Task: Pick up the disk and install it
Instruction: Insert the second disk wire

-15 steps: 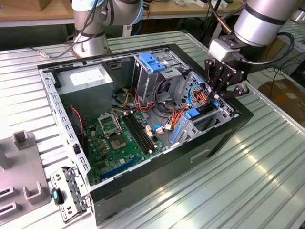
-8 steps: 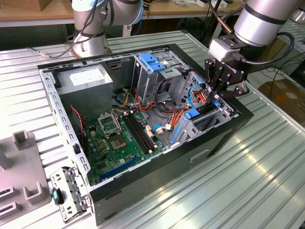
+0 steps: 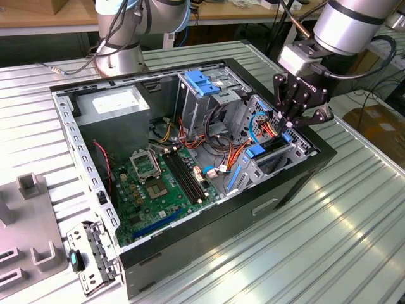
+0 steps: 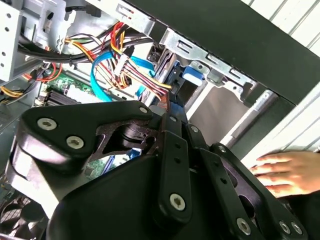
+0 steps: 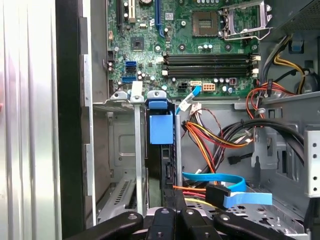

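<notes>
the open computer case (image 3: 190, 209) lies on its side on the ribbed metal surface (image 3: 329, 240), its motherboard (image 3: 155, 190) facing up. the pincer (image 3: 292, 120) hangs over the drive bays at the case's end toward the exterior view's right, just above a bundle of red, yellow and blue cables (image 3: 269, 126). whether its fingers are released or clenched cannot be told. in the first wrist view the disk (image 5: 162, 150) stands on edge inside a narrow metal bay, seen as a dark slab with a blue plastic tab (image 5: 161, 129) at its end, directly beyond the black linkage of the pincer (image 5: 175, 220). a flat blue ribbon cable (image 5: 225, 187) and orange and yellow wires lie just beside that bay. in the second wrist view the pincer (image 4: 167, 107) points at the same blue-tabbed slot, and a person's hand (image 4: 290, 172) rests by the case's outer wall. a grey power-supply box (image 3: 112, 106) sits in the far corner of the case, and a tall cage with a blue top (image 3: 204, 95) stands near the middle.
</notes>
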Controlling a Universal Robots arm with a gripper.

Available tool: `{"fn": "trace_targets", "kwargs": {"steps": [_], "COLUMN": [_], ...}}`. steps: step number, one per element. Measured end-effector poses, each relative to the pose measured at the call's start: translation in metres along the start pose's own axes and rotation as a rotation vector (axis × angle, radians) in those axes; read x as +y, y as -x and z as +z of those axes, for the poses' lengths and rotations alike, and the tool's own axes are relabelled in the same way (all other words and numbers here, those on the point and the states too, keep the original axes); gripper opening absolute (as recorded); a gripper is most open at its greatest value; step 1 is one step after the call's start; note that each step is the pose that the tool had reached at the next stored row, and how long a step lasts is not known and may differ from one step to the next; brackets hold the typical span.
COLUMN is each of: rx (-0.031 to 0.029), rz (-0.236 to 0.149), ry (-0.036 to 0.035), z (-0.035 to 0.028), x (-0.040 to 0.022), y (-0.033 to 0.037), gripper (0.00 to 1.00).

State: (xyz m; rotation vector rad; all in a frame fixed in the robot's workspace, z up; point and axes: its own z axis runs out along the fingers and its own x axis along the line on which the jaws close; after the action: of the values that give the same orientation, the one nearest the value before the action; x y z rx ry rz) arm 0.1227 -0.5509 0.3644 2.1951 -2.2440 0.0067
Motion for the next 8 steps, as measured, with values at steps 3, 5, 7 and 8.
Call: {"fn": "trace_targets", "kwargs": {"steps": [3, 5, 7, 8], "rx": [-0.0001, -0.0015, -0.0015, -0.0012], "rz": [0.000, 0.000, 0.000, 0.000], "ry": [0.0000, 0.0006, 0.0026, 0.0042], "z": [-0.0148, -0.0164, -0.0164, -0.0167], "x": [0.0001, 0.0031, 0.0064, 0.0076], "y": [0.0000, -0.0001, -0.0002, -0.0002], "gripper": [0.11, 0.11, 0.11, 0.11]}}
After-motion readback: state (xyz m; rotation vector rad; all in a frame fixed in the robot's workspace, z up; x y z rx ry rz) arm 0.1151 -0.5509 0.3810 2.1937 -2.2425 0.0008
